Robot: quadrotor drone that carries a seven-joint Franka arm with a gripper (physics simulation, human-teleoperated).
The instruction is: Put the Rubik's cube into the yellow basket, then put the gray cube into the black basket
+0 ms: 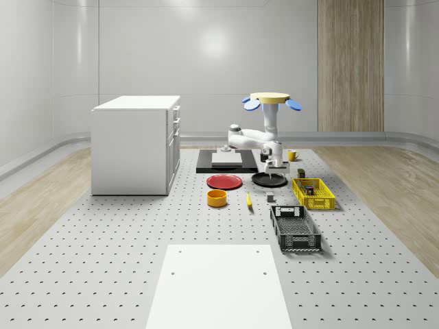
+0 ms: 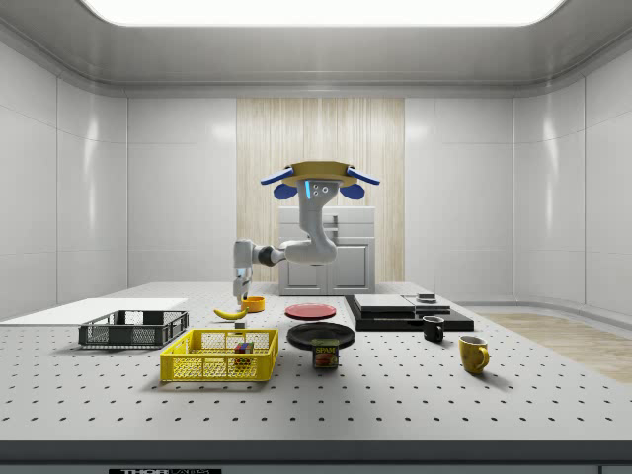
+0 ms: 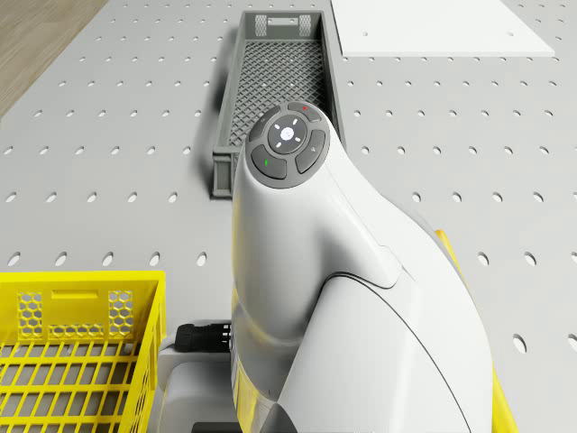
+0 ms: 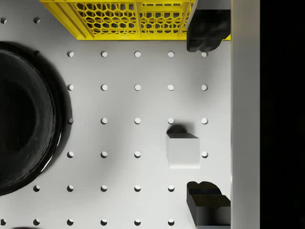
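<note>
The gray cube [image 4: 183, 150] lies on the perforated table between the black plate [image 4: 24, 119] and the yellow basket [image 4: 133, 19]. In the whole-scene view the gray cube [image 1: 270, 197] sits just beyond the black basket [image 1: 295, 228]. The Rubik's cube [image 2: 242, 348] rests inside the yellow basket [image 2: 219, 355]. The drone [image 1: 268, 99] hovers over the table's middle with its arm reaching down. My gripper [image 4: 207, 119] hangs open above the gray cube, holding nothing. Its two dark fingertips [image 4: 206, 31] stand far apart, and the cube sits slightly to one side of the line between them.
A red plate [image 1: 224, 181], an orange bowl [image 1: 217, 198] and a banana [image 1: 248, 199] lie at the whole-scene view's left of the cube. A can [image 2: 325, 354], two mugs [image 2: 473, 354], a black slab [image 1: 228, 161] and a white cabinet [image 1: 136, 144] stand around.
</note>
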